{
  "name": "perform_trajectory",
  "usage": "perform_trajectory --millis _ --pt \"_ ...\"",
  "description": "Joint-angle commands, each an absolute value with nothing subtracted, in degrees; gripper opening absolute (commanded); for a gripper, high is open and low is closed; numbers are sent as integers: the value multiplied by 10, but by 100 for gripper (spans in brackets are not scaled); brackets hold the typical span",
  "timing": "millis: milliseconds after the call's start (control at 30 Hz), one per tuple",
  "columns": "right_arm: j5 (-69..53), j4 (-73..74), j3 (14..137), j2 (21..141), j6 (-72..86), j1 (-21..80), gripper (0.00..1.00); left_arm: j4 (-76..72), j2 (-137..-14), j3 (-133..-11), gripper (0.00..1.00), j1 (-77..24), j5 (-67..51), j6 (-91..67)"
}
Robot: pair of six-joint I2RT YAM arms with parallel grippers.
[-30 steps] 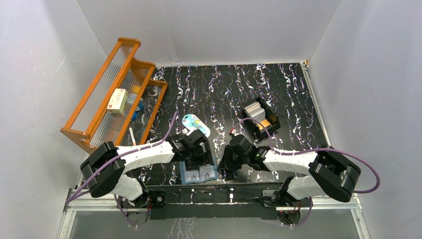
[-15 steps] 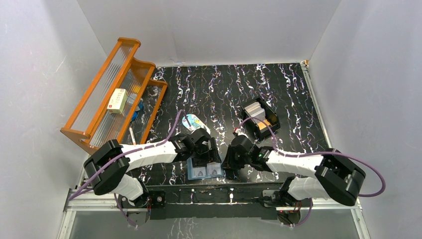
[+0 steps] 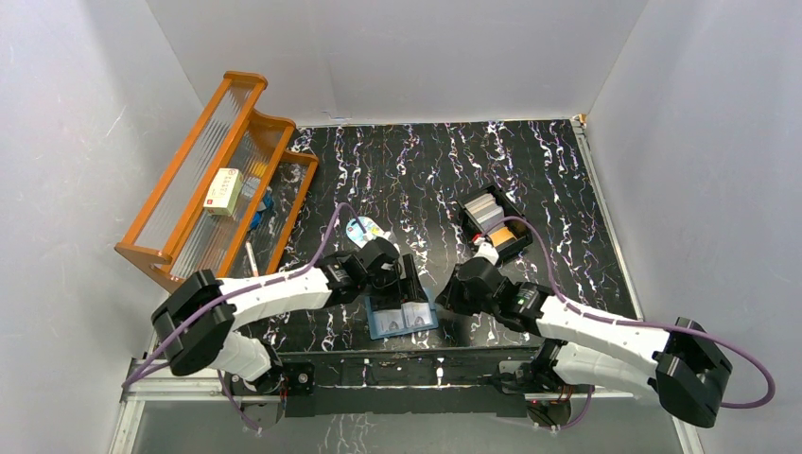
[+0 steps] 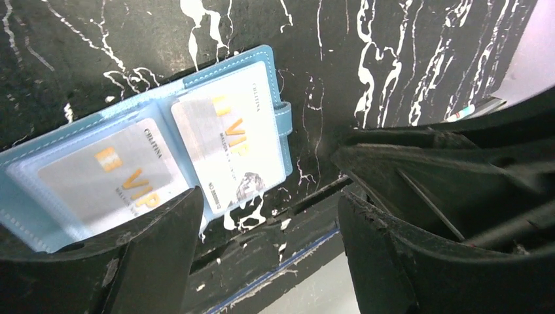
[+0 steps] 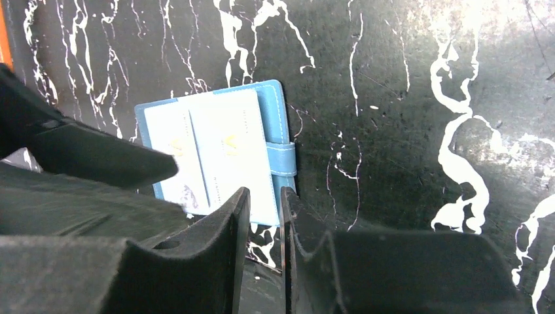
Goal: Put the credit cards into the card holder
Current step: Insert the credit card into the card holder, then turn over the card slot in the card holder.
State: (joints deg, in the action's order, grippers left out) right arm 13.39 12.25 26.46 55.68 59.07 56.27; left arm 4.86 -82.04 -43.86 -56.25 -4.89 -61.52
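the black white-veined table (image 3: 530, 170) looked slick, so my take on doing this step well: pin the card holder (image 3: 402, 320) flat before sliding anything in, or it'll skate around. the orange wooden rack (image 3: 241, 85) in the upper left of the top view wasn't in play. the left gripper (image 4: 268, 242) hung right over the holder at lower centre, jaws spread wide and empty. the right gripper (image 5: 262, 248) sat just right of it, pinched down to a thin slit with nothing i could see in it. the black box (image 3: 523, 227) up and right of centre held more credit cards (image 3: 485, 208), so i'd guess a fetch from there was due, gripping a card by its short edge. the holder lay open, soft stitched blue with glossy clear pockets, two pale grey cards with orange lettering already in, and a small strap tab (image 5: 283, 160) on its right edge.
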Motion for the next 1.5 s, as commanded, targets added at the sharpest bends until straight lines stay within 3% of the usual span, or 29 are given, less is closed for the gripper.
perform_trajectory --millis 0,433,600,733,833,1200,1467 --pt "133 119 288 564 595 565 32 113 -755 -435 74 -546 -30 -603" --pt "53 41 342 667 528 565 31 228 -663 -368 63 -439 -57 -590" --pt "46 41 381 728 499 565 30 216 -646 -334 45 -410 -80 -592" --pt "38 26 392 766 490 565 29 207 -650 -312 45 -400 -85 -589" --pt "35 20 392 793 474 565 28 156 -663 -288 51 -400 -112 -593" --pt "30 -14 331 812 507 565 26 -77 -703 -229 54 -399 -224 -607" --pt "31 -19 318 803 517 565 26 -166 -664 -204 35 -400 -240 -630"
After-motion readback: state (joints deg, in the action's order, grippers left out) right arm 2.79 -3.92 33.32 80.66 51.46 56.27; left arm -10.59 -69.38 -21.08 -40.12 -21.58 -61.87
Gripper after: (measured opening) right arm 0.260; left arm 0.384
